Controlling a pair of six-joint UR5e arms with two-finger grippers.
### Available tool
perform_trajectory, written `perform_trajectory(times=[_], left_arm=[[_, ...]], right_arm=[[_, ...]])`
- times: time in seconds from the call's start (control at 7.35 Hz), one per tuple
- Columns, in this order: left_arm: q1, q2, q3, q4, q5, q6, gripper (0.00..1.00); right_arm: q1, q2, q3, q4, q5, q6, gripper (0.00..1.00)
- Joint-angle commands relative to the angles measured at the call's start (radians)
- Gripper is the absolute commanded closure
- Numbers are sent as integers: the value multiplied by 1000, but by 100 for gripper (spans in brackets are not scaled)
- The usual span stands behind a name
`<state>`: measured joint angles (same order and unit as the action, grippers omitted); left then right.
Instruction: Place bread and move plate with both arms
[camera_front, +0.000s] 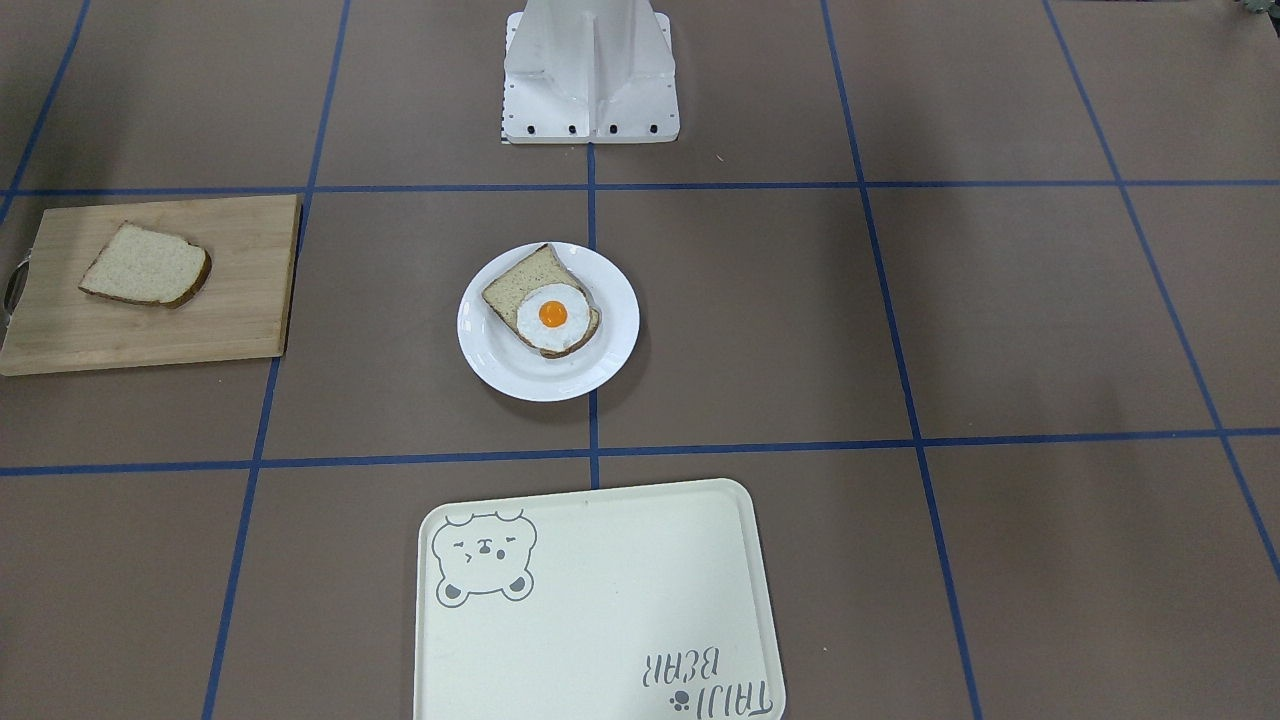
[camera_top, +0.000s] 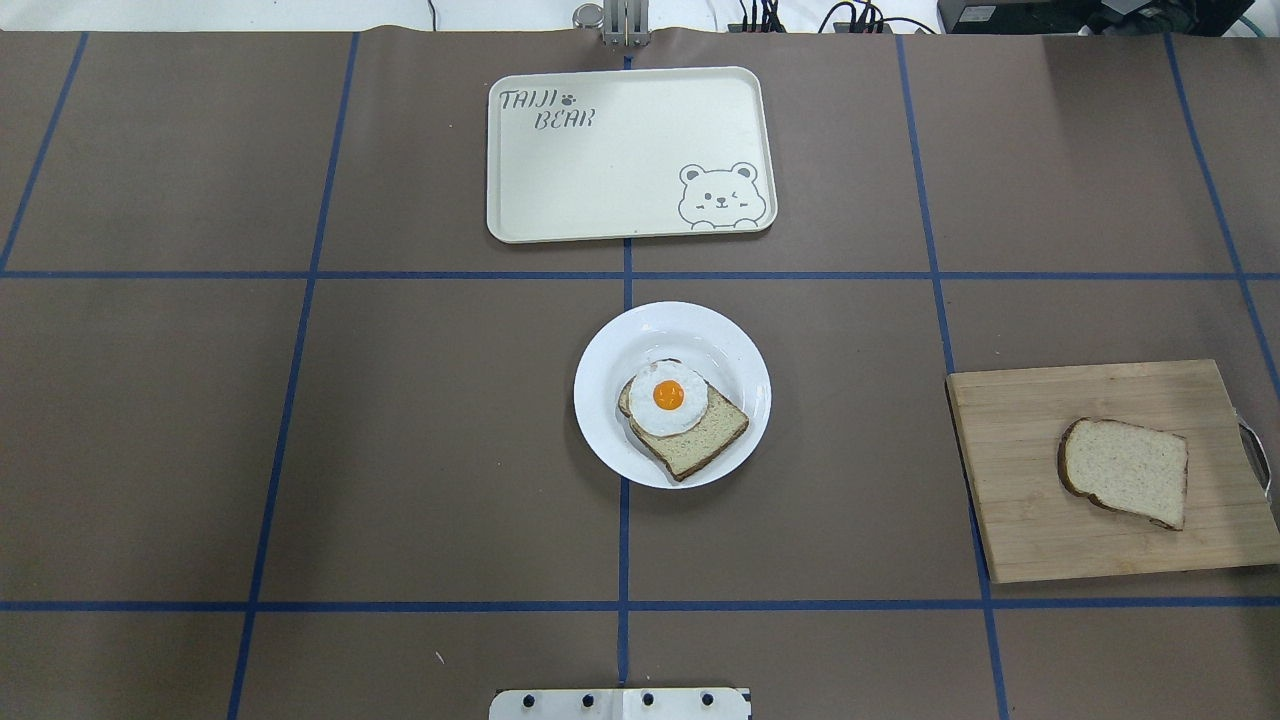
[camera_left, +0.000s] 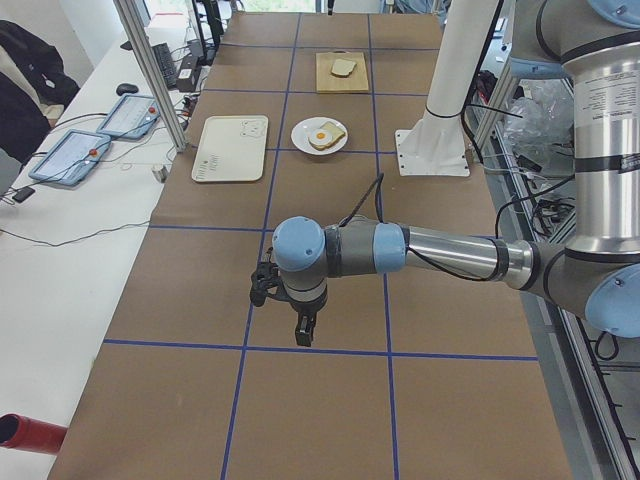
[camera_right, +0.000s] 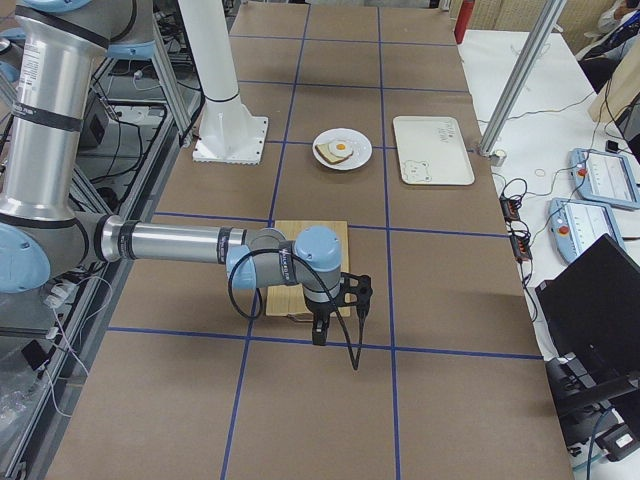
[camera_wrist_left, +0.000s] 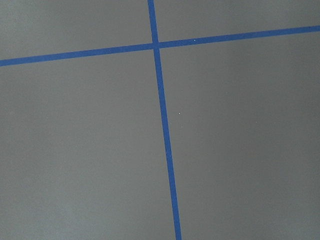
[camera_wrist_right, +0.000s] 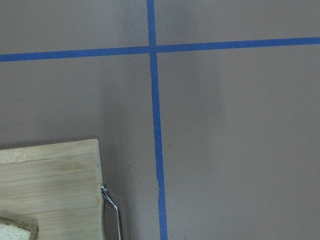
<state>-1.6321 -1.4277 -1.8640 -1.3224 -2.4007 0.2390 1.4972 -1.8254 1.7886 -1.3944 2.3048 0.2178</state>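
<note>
The plain bread (camera_top: 1125, 472) lies on a wooden cutting board (camera_top: 1020, 500) at the table's right; it also shows in the front view (camera_front: 145, 265), and one corner shows in the right wrist view (camera_wrist_right: 15, 230). The white plate (camera_top: 725, 340) sits mid-table and holds a slice topped with a fried egg (camera_top: 685, 420). My left gripper (camera_left: 303, 338) hangs over bare table far to the left. My right gripper (camera_right: 318, 335) hangs just past the board's outer end. Both show only in the side views, so I cannot tell whether they are open or shut.
A cream tray with a bear drawing (camera_top: 620, 150) lies beyond the plate at the far edge. The robot's white base (camera_front: 590, 80) stands at the near edge. Blue tape lines cross the brown table. The board has a metal handle (camera_wrist_right: 112, 210).
</note>
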Motion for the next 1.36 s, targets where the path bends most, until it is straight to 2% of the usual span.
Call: perform_trajectory(times=[0.0, 0.41, 0.54, 0.68, 0.82, 0.95, 1.09, 1.22], left_arm=[[0, 3, -24, 0, 0, -1, 1], [-3, -29, -92, -3, 0, -3, 1], [-15, -72, -95, -15, -2, -4, 1], [-18, -117, -87, -97, -5, -3, 1], [-18, -161, -46, -223, -11, -7, 1], [-18, -161, -46, -254, -14, -3, 1], [-18, -160, -47, -296, -14, -1, 1], [-20, -154, -40, -317, -14, 0, 1]], right_arm=[[0, 0, 0, 0, 1, 0, 0], [-2, 24, 6, 38, 5, 12, 0], [-2, 34, 5, 154, 2, 15, 0], [-2, 28, 2, 264, 14, 20, 0], [-12, 31, -3, 335, 51, 20, 0], [-37, 38, -2, 386, 82, 18, 0], [-84, 38, -12, 482, 106, 9, 0], [-172, 31, -14, 556, 91, 15, 0]])
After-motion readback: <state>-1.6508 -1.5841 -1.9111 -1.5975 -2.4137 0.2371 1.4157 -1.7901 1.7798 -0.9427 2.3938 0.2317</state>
